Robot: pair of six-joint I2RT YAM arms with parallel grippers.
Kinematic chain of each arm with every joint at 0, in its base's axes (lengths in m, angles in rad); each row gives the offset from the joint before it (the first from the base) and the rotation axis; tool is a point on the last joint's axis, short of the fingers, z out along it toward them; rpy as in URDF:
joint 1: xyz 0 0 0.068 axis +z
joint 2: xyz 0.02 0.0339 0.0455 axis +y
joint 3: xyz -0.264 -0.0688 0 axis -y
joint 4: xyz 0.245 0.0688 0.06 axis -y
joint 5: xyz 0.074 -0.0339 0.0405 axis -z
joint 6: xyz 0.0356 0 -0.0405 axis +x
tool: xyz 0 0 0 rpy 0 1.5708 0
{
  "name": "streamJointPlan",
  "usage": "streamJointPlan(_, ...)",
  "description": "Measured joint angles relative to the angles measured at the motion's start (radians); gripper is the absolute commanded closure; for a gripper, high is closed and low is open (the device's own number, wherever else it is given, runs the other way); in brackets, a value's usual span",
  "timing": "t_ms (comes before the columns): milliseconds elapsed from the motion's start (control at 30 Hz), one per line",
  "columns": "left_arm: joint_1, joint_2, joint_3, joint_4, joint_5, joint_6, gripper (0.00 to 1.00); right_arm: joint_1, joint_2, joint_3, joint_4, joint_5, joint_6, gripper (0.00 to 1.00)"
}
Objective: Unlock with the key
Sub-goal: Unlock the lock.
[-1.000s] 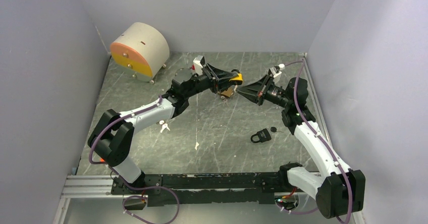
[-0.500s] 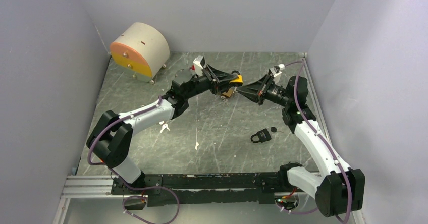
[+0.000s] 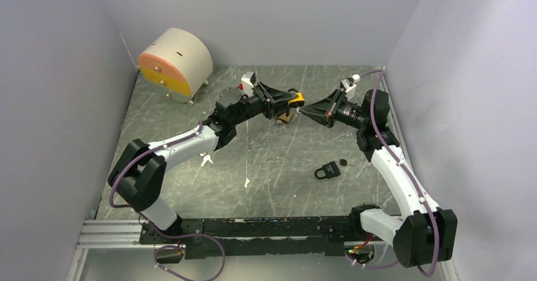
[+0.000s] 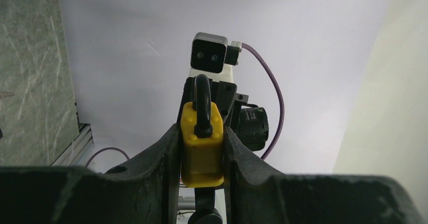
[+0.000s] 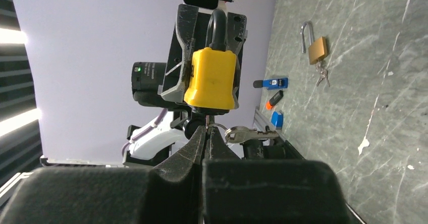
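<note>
Right wrist has shifted slightly, left arm steady. Left fingers clamp the yellow padlock mid-air over the far centre of the table. Right fingers are pinched shut on the key in its keyhole. Likely mid-turn; shackle not visibly released.

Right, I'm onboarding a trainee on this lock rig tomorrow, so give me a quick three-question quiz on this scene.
1. True or false: the left tool clamps the yellow padlock.
2. The black padlock is: A) lying on the table, B) held aloft, C) hooked over a cable.
3. What does the shut right tool pinch?
Key: 1 true; 2 A; 3 the key, at the yellow padlock's underside.
</note>
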Motion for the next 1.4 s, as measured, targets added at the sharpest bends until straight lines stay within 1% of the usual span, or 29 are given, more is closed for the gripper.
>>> streamJointPlan(200,0.0,0.0,0.0,0.025,-0.053,-0.026,0.97,0.004,0.042,0.048,0.003,0.008,-0.018,1.0)
streamJointPlan(400,0.0,0.0,0.0,0.042,-0.088,-0.026,0.97,0.004,0.059,0.04,0.073,0.013,0.033,1.0)
streamJointPlan(533,-0.012,0.015,0.0,0.078,-0.113,-0.043,0.97,0.004,0.034,0.008,0.124,0.038,0.034,0.96)
streamJointPlan(600,-0.019,0.029,0.0,0.103,-0.119,-0.06,0.98,0.0,0.017,-0.006,0.133,0.05,0.034,0.91)
streamJointPlan(700,-0.029,0.052,-0.001,0.139,-0.127,-0.087,0.98,-0.004,0.005,-0.017,0.135,0.068,0.031,0.78)
streamJointPlan(767,-0.04,0.06,-0.002,0.153,-0.137,-0.097,0.97,-0.005,0.003,-0.019,0.129,0.078,0.031,0.73)
streamJointPlan(900,-0.048,0.061,-0.008,0.177,-0.142,-0.105,0.97,-0.006,-0.006,-0.022,0.103,0.085,0.024,0.67)
streamJointPlan(1033,-0.053,0.061,-0.014,0.199,-0.146,-0.104,0.97,-0.007,-0.019,-0.021,0.064,0.088,0.016,0.52)
streamJointPlan(1100,-0.054,0.061,-0.018,0.211,-0.146,-0.101,0.97,-0.007,-0.031,-0.021,0.034,0.091,0.007,0.47)
streamJointPlan(1300,-0.057,0.061,-0.037,0.229,-0.147,-0.092,0.97,-0.009,-0.092,-0.021,-0.005,0.099,-0.011,0.35)
streamJointPlan(1333,-0.057,0.061,-0.039,0.23,-0.147,-0.091,0.98,-0.008,-0.105,-0.021,-0.006,0.098,-0.018,0.35)
streamJointPlan(1400,-0.057,0.061,-0.04,0.231,-0.146,-0.085,0.98,-0.008,-0.129,-0.013,-0.019,0.099,-0.04,0.4)
